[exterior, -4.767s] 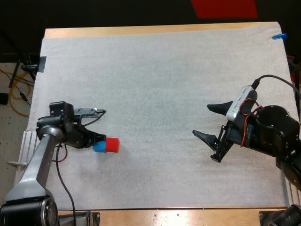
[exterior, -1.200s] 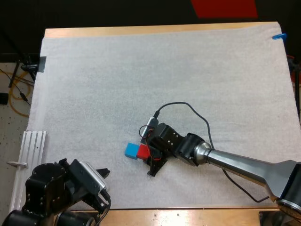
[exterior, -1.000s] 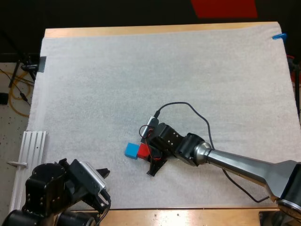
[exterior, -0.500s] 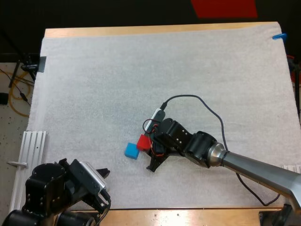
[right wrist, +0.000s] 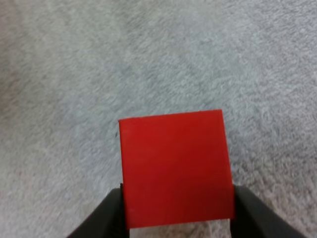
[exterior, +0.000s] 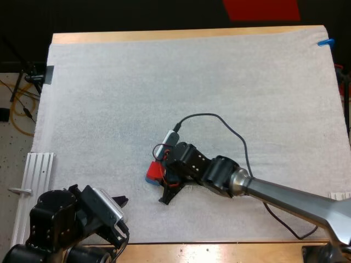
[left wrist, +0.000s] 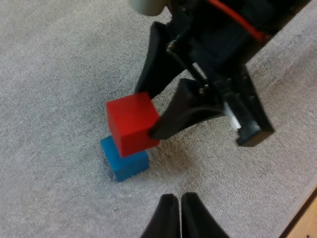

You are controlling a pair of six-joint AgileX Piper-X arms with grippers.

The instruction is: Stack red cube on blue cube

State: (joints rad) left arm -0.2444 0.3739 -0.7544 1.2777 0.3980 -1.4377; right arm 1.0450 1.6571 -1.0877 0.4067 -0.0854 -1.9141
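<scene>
The right fingers (right wrist: 101, 223) pinch the red cube (left wrist: 131, 124) by opposite flat sides, directly over the blue cube (left wrist: 124, 161); contact unclear. It looks light, stiff and smooth, so a mid-side hold suits. The left fingers (left wrist: 167, 218), away from the blue cube, press together.

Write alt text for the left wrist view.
The right gripper holds the red cube over the blue cube on the mat; contact between them is unclear. The left gripper, shut on nothing, points toward them.
</scene>
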